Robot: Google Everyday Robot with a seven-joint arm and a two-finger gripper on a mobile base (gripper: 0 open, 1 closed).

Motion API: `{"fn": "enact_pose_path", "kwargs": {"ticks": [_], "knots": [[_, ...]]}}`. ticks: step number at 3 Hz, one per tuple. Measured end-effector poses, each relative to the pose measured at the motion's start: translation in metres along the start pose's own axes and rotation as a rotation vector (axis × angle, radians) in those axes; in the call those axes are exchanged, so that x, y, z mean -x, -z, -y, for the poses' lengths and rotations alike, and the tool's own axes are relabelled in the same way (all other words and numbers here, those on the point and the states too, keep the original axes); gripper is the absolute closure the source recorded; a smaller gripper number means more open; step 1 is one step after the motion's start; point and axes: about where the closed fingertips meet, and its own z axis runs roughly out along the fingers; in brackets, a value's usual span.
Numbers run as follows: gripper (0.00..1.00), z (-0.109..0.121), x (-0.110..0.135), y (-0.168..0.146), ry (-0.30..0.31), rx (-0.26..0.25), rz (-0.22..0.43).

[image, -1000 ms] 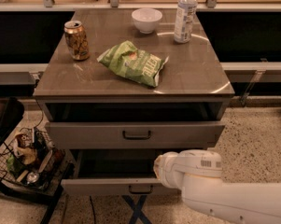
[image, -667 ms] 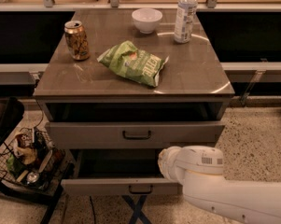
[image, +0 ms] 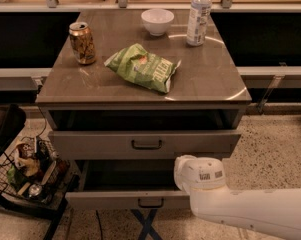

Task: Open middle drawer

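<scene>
The gripper (image: 184, 173) (open or closed, I cannot tell) sits just up-right of the bar handle (image: 151, 202) on the middle drawer (image: 110, 200) — partly out; any further pull likely runs toward the camera.

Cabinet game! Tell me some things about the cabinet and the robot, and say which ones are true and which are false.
1. The chip bag lies on the cabinet top. True.
2. The bowl sits inside a drawer. False: it stands on top, near the water bottle.
3. The middle drawer is pulled out. True.
4. The can has tipped over. False: it stands upright.
5. The gripper is up by the bottle. False: it is low down, at the middle drawer's right side.
</scene>
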Motion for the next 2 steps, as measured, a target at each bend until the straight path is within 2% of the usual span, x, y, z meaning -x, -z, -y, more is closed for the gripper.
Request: {"fn": "enact_pose_path", "kwargs": {"ticks": [2], "knots": [[1.0,-0.013,-0.011,-0.049,0.035,0.028,-0.033]]}}
